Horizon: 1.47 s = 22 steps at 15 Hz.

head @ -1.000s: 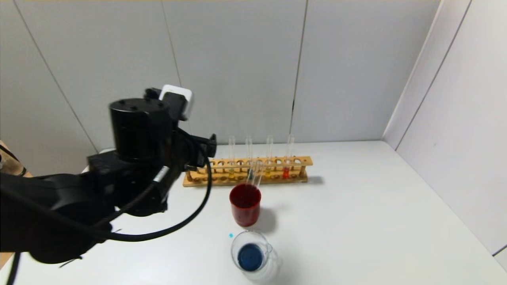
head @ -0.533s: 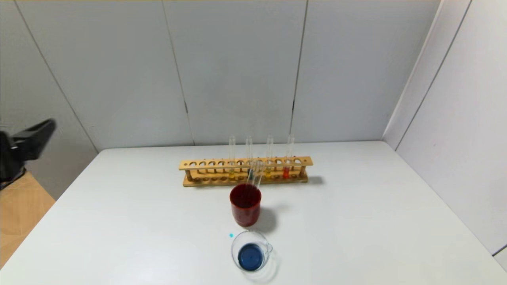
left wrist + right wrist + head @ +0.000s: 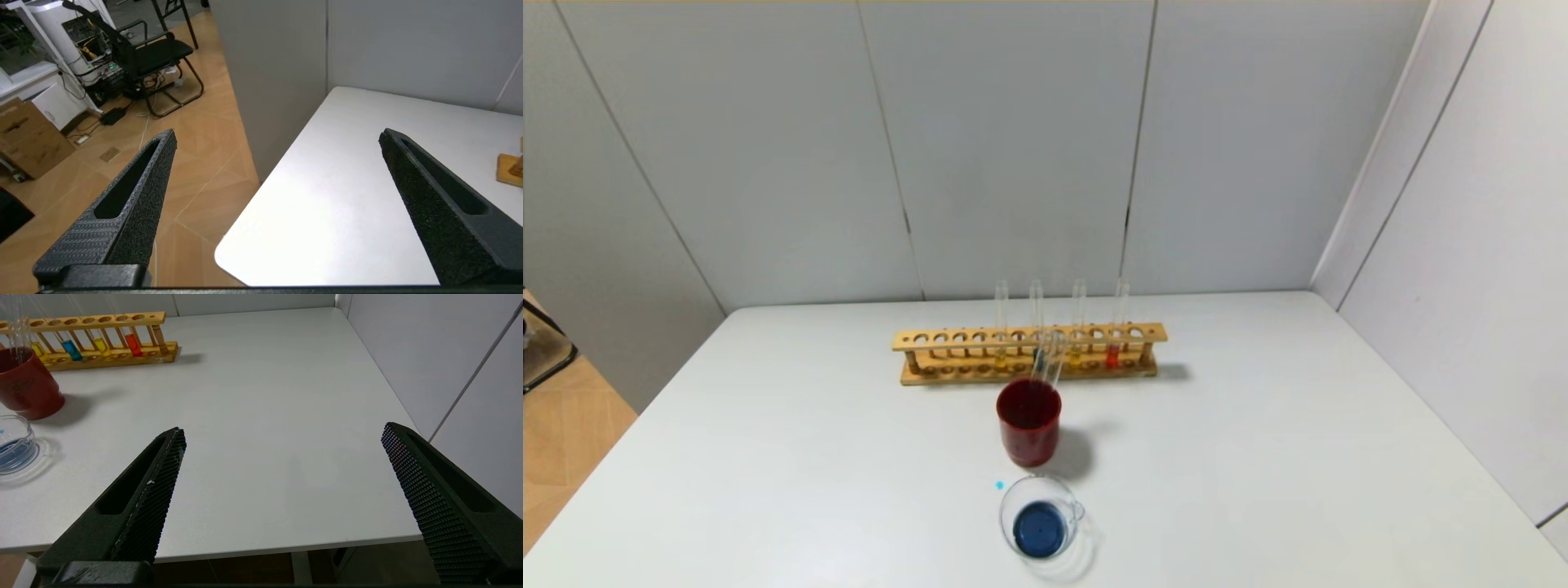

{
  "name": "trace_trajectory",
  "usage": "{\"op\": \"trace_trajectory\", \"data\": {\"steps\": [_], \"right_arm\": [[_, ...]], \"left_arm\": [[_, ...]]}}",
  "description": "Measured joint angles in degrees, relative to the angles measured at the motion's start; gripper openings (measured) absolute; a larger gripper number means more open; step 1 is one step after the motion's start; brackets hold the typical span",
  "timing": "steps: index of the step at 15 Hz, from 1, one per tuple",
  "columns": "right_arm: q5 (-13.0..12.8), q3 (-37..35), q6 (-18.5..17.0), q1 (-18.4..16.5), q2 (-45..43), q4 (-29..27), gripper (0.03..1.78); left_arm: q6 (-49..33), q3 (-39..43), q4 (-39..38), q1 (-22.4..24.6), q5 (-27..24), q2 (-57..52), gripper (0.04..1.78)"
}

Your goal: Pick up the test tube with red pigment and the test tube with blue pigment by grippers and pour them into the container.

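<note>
**Both grippers wide open off the table; tubes in rack, blue liquid in glass cup**

Left gripper (image 3: 278, 134) hung past the table's (image 3: 1258, 457) left corner, over wood floor, fingers (image 3: 135, 196) spread wide w/ nothing between. Right gripper (image 3: 282, 430) sat at the table's near right edge, above it, fingers (image 3: 151, 490) also wide apart, empty. Neither arm showed in the head view.

Wooden rack (image 3: 1029, 353) stood towards the back, centre. Red tube (image 3: 1112, 347) upright in it, nearest the rack's right end, red-orange liquid at bottom; also seen in the right wrist view (image 3: 131, 342). Blue tube (image 3: 70, 347) in the rack too, between two yellow tubes (image 3: 100, 346); in the head view its lower part was mostly hidden behind the red cup's glassware, so only its top (image 3: 1036, 306) was clear.

Red cup (image 3: 1029, 422) stood just in front of the rack, w/ clear glass tubes (image 3: 1049, 359) leaning out of it. Container (image 3: 1042, 523) near the front edge, in front of the red cup, apart from it, handle to the right, dark blue liquid inside. Tiny teal spot (image 3: 999, 485) on the table just beside its rim.
</note>
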State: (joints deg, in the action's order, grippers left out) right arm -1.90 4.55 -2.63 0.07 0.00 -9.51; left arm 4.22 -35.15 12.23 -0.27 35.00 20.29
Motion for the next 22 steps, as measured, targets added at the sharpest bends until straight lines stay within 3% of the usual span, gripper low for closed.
{"op": "trace_trajectory", "data": {"steps": [6,12,14,19,22], "right_arm": [[0.0,0.0,0.0,0.0,0.0,0.0,1.75],[0.0,0.0,0.0,0.0,0.0,0.0,1.75],[0.0,0.0,0.0,0.0,0.0,0.0,1.75],[0.0,0.0,0.0,0.0,0.0,0.0,1.75],[0.0,0.0,0.0,0.0,0.0,0.0,1.75]], "left_arm": [[-3.9,5.9,-0.7,0.7,-14.1,-15.5,1.75],[-6.2,28.7,-20.2,0.2,-26.1,-20.2,1.75],[-6.9,33.4,-23.6,0.2,-29.2,-20.3,1.75],[-5.0,34.9,-13.8,0.2,-34.9,-20.4,1.75],[-2.8,34.4,-10.9,0.4,-35.0,-20.3,1.75]]}}
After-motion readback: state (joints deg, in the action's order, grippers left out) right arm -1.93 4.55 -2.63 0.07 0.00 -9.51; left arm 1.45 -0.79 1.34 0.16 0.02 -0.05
